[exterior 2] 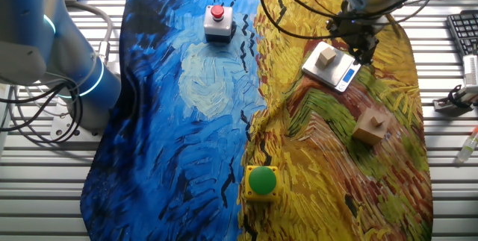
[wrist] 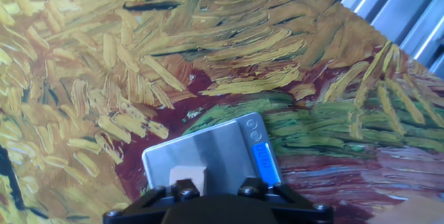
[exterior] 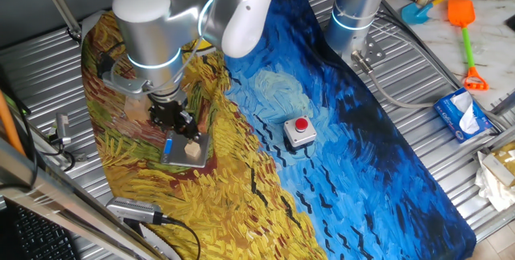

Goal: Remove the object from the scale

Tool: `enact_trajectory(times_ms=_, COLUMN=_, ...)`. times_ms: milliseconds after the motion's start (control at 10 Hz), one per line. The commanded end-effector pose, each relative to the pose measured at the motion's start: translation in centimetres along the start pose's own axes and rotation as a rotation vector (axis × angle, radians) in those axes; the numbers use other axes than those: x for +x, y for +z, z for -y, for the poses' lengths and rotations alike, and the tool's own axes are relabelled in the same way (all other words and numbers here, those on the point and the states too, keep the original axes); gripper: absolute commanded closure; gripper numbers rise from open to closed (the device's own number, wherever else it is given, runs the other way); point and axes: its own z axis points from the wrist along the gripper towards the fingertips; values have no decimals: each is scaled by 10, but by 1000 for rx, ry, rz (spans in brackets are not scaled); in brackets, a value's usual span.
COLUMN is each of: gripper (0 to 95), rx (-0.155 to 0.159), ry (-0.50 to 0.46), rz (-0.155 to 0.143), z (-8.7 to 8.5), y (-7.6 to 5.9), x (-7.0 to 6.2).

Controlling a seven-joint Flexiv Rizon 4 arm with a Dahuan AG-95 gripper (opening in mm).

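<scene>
On one scale (exterior 2: 331,68): one cube (exterior 2: 325,57).

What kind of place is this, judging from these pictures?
Probably a robotics lab test bench: a robot arm works over a small scale on a painting-print cloth, with a red push button and cables nearby.

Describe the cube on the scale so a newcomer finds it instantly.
Start at the painted cloth and go to its yellow half, where a silver scale with a blue strip lies under the gripper. The cube sits on that plate. It is small and light tan, unlike the larger block lying off the scale on the cloth.
</scene>
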Motion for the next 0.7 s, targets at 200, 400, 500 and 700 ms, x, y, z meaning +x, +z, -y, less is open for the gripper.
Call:
enact_trajectory(times_ms=200, gripper=190, rx=2, ry=22, rz=-1, z=-5, y=1, x=0)
enact_trajectory(times_ms=400, gripper=190, rx=3, ry=15, rz=3, z=-6, y=1, x=0)
enact_trajectory(times_ms=500, gripper=190, rx=6, ry=5, rz=2, z=-6, y=1, x=1)
enact_trajectory(times_ms=700, gripper=190, rx=6, ry=15, rz=5, z=-6, y=1, x=1)
